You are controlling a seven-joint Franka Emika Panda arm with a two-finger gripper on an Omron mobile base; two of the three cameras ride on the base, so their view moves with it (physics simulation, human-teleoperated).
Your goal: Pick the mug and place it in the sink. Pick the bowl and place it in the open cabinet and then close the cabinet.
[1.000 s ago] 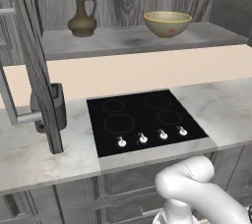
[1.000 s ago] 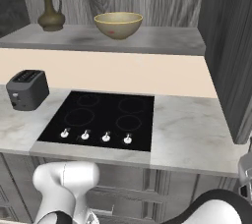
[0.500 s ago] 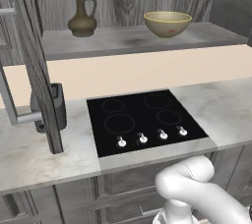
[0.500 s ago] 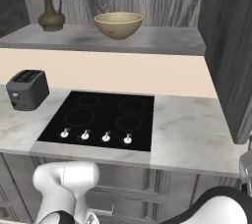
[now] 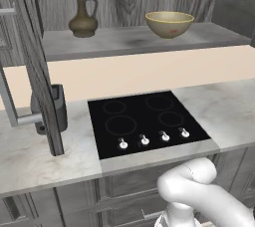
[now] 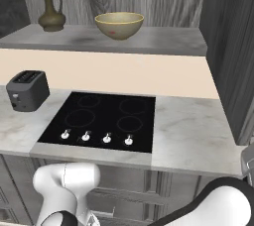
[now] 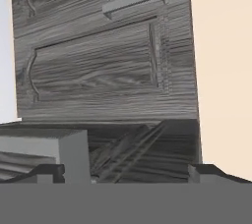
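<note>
Hand view: the gripper (image 7: 125,171) shows two dark tips far apart with nothing between them, so it is released and empty, and it faces paneled grey woodgrain high up, above the counter. In the left base view the near ground is the white arm folded below the counter edge, then the marble counter (image 5: 30,159) with the black cooktop (image 5: 147,121) set in it and a dark toaster (image 5: 49,109) at the left.

Beyond and above, the bowl (image 5: 169,24) sits upright on the grey shelf of the cabinet (image 5: 149,39), right of a brown jug (image 5: 83,14) and well apart from it. So the bowl looks already placed, and the step in hand is judged to be closing the cabinet.

The open door (image 5: 35,61) stands edge-on at the left with its silver bar handle (image 5: 12,104) jutting toward the camera. To do it well, meet the door's outer face near its free edge, and push in a smooth arc, keeping clear of the toaster just behind it.
</note>
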